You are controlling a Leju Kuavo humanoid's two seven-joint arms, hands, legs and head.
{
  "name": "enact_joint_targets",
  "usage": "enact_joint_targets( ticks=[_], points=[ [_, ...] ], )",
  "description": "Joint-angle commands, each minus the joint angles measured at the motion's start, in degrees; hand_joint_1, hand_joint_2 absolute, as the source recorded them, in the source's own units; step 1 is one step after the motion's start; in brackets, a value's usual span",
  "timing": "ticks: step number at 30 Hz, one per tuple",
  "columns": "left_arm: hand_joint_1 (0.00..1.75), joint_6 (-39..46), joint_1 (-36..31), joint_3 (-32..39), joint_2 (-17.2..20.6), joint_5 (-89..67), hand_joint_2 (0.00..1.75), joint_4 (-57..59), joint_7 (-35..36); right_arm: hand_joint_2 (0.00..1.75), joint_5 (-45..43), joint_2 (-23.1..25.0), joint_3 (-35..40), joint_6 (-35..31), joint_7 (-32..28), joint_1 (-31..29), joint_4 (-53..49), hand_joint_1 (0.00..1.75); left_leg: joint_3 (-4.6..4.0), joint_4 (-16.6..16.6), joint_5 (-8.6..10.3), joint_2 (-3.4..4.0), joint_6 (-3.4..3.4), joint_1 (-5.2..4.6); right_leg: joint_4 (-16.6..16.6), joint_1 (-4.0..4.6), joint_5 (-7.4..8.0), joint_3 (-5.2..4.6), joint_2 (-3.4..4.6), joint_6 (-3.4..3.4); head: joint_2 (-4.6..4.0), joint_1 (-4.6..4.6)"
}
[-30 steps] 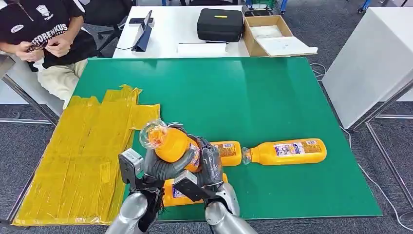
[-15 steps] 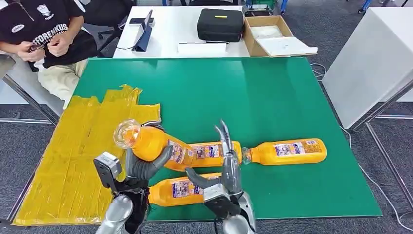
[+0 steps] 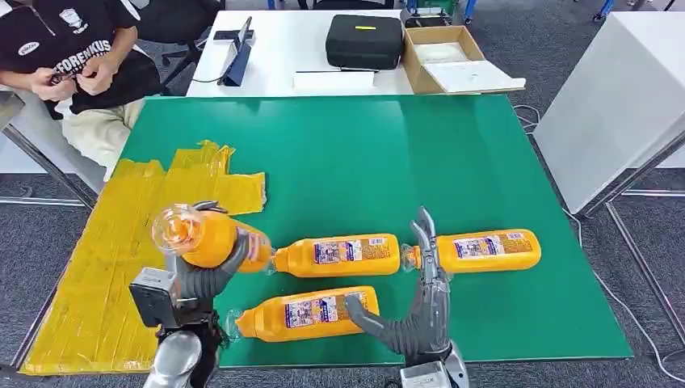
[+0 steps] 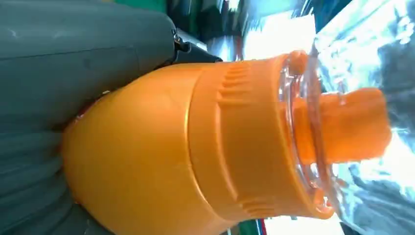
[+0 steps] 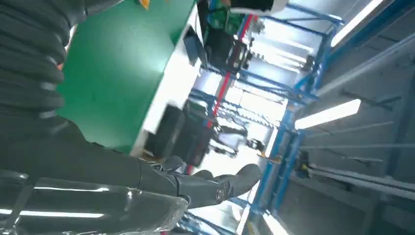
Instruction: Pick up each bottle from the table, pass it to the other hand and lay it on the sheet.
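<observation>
My left hand (image 3: 202,275) grips an orange bottle (image 3: 212,239) with a clear cap, held tilted above the edge of the yellow sheet (image 3: 121,259). In the left wrist view the same orange bottle (image 4: 195,147) is close up against my left hand (image 4: 63,73). My right hand (image 3: 416,311) stands open over the green table, fingers upright, holding nothing; the right wrist view shows my right hand (image 5: 147,176) with its fingers spread. Three more orange bottles lie on the green mat: one in the middle (image 3: 339,255), one to the right (image 3: 481,250), one nearest me (image 3: 311,311).
The green mat (image 3: 380,153) covers the table. Behind it a white table carries a black case (image 3: 365,40), a cardboard box (image 3: 444,56) and a tablet stand (image 3: 237,56). A person (image 3: 69,56) sits at the far left. A white cabinet (image 3: 622,97) stands right.
My left hand has carried the bottle leftward toward the yellow sheet. My right hand has let go of it and drawn back to the right, open.
</observation>
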Motion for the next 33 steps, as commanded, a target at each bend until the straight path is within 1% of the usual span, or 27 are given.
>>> enact_joint_targets(
  ticks=[1, 3, 4, 5, 8, 10, 11, 12, 13, 14, 15, 16, 17, 18, 20, 21, 23, 24, 25, 26, 27, 29, 33],
  points=[
    [1.75, 15.5, 0.6, 22.5, -3.7, -25.4, 1.75, -1.2, -4.8, 1.75, 4.0, -5.4, -6.8, -5.2, 1.3, 4.2, -9.7, 0.0, 0.16, 0.0, -0.08, 0.1, -0.18, 0.04, -0.1, 0.04, -0.05, 0.14, 0.04, -0.11, 0.0, 0.0],
    [1.75, 15.5, -0.1, 26.3, -4.8, -29.6, 1.75, -0.5, -6.0, 1.75, 3.8, -6.1, -7.7, -5.9, 1.2, 5.0, -10.1, 0.0, 0.3, 0.0, -0.15, 0.06, -0.27, 0.09, -0.1, 0.1, -0.1, 0.32, -0.01, -0.15, 0.0, -0.02],
    [1.75, 15.5, -0.5, 27.7, -5.2, -33.3, 1.75, -0.5, -6.0, 1.75, 3.7, -6.6, -8.0, -6.2, 1.2, 5.2, -10.0, 0.0, 0.14, 0.0, -0.06, 0.0, -0.17, 0.06, -0.1, 0.06, -0.04, 0.17, -0.05, -0.09, 0.0, 0.0],
    [1.75, 15.5, -0.7, 28.3, -5.1, -37.2, 1.75, -0.1, -6.0, 1.75, 3.7, -7.1, -8.1, -6.7, 1.2, 5.2, -9.8, 0.0, 0.24, 0.0, -0.11, -0.02, -0.24, 0.1, -0.1, 0.1, -0.08, 0.29, -0.09, -0.13, 0.0, 0.0],
    [1.75, 15.5, -1.8, 31.5, -6.2, -47.1, 1.75, 0.1, -6.0, 1.75, 3.6, -8.6, -8.3, -9.1, 1.2, 5.2, -8.9, 0.0, 0.14, 0.0, -0.05, 0.09, -0.16, 0.04, -0.1, 0.04, -0.01, 0.13, 0.04, -0.09, 0.0, 0.0],
    [1.75, 15.5, -2.1, 32.4, -6.4, -50.9, 1.75, -0.4, -6.0, 1.75, 3.2, -9.3, -8.4, -10.1, 1.3, 5.5, -9.0, 0.0, 0.27, 0.0, -0.1, 0.01, -0.28, 0.1, -0.1, 0.1, -0.07, 0.31, -0.08, -0.17, 0.0, 0.02],
    [1.75, 15.5, -2.6, 32.7, -6.4, -54.0, 1.75, 1.7, -6.0, 1.75, 2.9, -9.7, -8.8, -10.9, 1.5, 5.7, -9.4, 0.0, 0.16, 0.0, -0.05, -0.09, -0.2, 0.05, -0.1, 0.06, -0.06, 0.21, -0.17, -0.11, 0.0, 0.02],
    [1.75, 15.5, -2.7, 32.7, -6.4, -54.5, 1.75, 2.1, -6.0, 1.75, 2.8, -9.8, -8.9, -11.0, 1.6, 5.7, -9.5, 0.0, 0.23, 0.0, -0.06, -0.11, -0.24, 0.06, -0.1, 0.07, -0.09, 0.29, -0.19, -0.14, 0.0, 0.02],
    [1.75, 15.5, -2.7, 32.7, -6.4, -54.5, 1.75, 2.1, -6.0, 1.75, 2.8, -9.8, -8.9, -11.0, 1.6, 5.7, -9.5, 0.0, 0.19, 0.0, -0.04, -0.08, -0.2, 0.02, -0.1, 0.04, -0.07, 0.23, -0.15, -0.12, 0.0, 0.0],
    [1.75, 15.5, -3.0, 32.9, -6.8, -57.8, 1.75, 2.6, -6.0, 1.75, 2.7, -10.4, -9.2, -11.3, 2.0, 5.9, -10.3, 0.0, 0.15, 0.0, -0.03, -0.02, -0.15, -0.01, -0.1, 0.01, -0.05, 0.15, -0.07, -0.09, 0.0, 0.0],
    [1.75, 15.5, -5.9, 33.1, -7.6, -61.4, 1.75, 5.0, -5.2, 1.75, 2.7, -10.5, -9.3, -11.4, 1.9, 6.3, -10.6, 0.0, 0.2, 0.0, -0.05, 0.01, -0.2, 0.02, -0.1, 0.04, -0.05, 0.2, -0.06, -0.12, 0.0, 0.0],
    [1.75, 15.5, -3.2, 32.2, -6.3, -59.0, 1.75, 3.8, -5.3, 1.75, 2.7, -10.5, -9.3, -11.5, 1.9, 6.3, -10.7, 0.0, 0.27, 0.0, -0.09, -0.05, -0.27, 0.04, -0.1, 0.06, -0.1, 0.31, -0.14, -0.15, 0.0, 0.0],
    [1.75, 15.5, -2.7, 32.5, -6.7, -59.5, 1.75, 4.6, -6.0, 1.75, 2.6, -10.7, -9.3, -11.8, 1.8, 6.5, -11.0, 0.0, 0.16, 0.0, -0.04, -0.06, -0.17, 0.0, -0.1, 0.02, -0.06, 0.17, -0.13, -0.1, 0.0, 0.0],
    [1.75, 15.5, -2.6, 32.3, -6.9, -60.5, 1.75, 5.5, -6.0, 1.75, 2.5, -10.9, -9.1, -12.0, 1.8, 6.4, -11.2, 0.0, 0.28, -0.1, -0.07, -0.11, -0.25, 0.04, -0.1, 0.06, -0.11, 0.31, -0.21, -0.15, 0.0, -0.02],
    [1.75, 15.5, -2.4, 32.2, -7.0, -61.4, 1.75, 6.7, -6.0, 1.75, 2.2, -11.0, -8.9, -12.2, 1.9, 6.3, -11.2, 0.0, 0.15, -0.1, -0.01, -0.08, -0.11, -0.03, -0.1, -0.02, -0.05, 0.14, -0.13, -0.06, 0.0, 0.02],
    [1.75, 15.5, -2.0, 30.3, -5.9, -61.7, 1.75, 7.1, -3.7, 1.75, 2.3, -11.1, -8.6, -12.3, 2.4, 6.3, -11.1, 0.0, 0.29, -0.1, -0.07, -0.05, -0.22, 0.01, -0.1, 0.03, -0.09, 0.29, -0.13, -0.13, 0.02, -0.02],
    [1.75, 15.5, -1.5, 30.6, -5.4, -60.6, 1.75, 9.0, -4.7, 1.75, 2.3, -10.7, -8.5, -12.2, 2.5, 5.9, -11.1, 0.0, 0.32, -0.1, -0.08, 0.03, -0.23, 0.0, -0.1, 0.02, -0.07, 0.3, -0.05, -0.13, 0.0, 0.0],
    [1.75, 15.5, -1.8, 31.1, -6.0, -61.0, 1.75, 10.2, -5.3, 1.75, 2.2, -10.6, -8.4, -12.0, 2.5, 5.5, -10.8, 0.0, 0.23, -0.1, -0.04, 0.0, -0.16, -0.02, -0.1, 0.0, -0.05, 0.2, -0.06, -0.1, 0.0, 0.0],
    [1.75, 15.5, -2.3, 31.9, -6.7, -61.6, 1.75, 11.0, -6.0, 1.75, 2.2, -10.5, -8.4, -12.0, 2.5, 5.3, -10.6, 0.0, 0.33, -0.1, -0.08, -0.01, -0.25, 0.01, -0.1, 0.03, -0.08, 0.32, -0.1, -0.15, 0.0, 0.0],
    [1.75, 15.5, -2.3, 31.9, -6.7, -61.6, 1.75, 11.0, -6.0, 1.75, 2.2, -10.5, -8.4, -12.0, 2.5, 5.3, -10.6, 0.0, 0.25, -0.1, -0.04, 0.0, -0.2, 0.0, -0.1, 0.01, -0.05, 0.24, -0.08, -0.11, 0.0, 0.0],
    [1.75, 15.5, -2.3, 31.9, -6.7, -61.6, 1.75, 11.0, -6.0, 1.75, 2.2, -10.5, -8.4, -12.0, 2.5, 5.3, -10.6, 0.0, 0.35, -0.1, -0.08, -0.03, -0.28, 0.04, -0.1, 0.06, -0.07, 0.36, -0.13, -0.16, 0.0, 0.0],
    [1.75, 15.5, -2.3, 31.9, -6.7, -61.6, 1.75, 11.0, -6.0, 1.75, 2.2, -10.5, -8.4, -12.0, 2.5, 5.3, -10.6, 0.0, 0.16, 0.0, -0.03, -0.02, -0.16, -0.01, -0.1, 0.01, -0.04, 0.16, -0.08, -0.09, 0.0, 0.0],
    [1.75, 15.5, -2.5, 31.5, -6.9, -62.7, 1.75, 13.9, -6.0, 1.75, 1.6, -10.4, -8.4, -11.5, 2.8, 4.4, -9.5, 0.0, 0.23, -0.1, -0.05, 0.02, -0.2, 0.0, -0.1, 0.02, -0.05, 0.23, -0.05, -0.11, 0.02, 0.0]
  ],
)
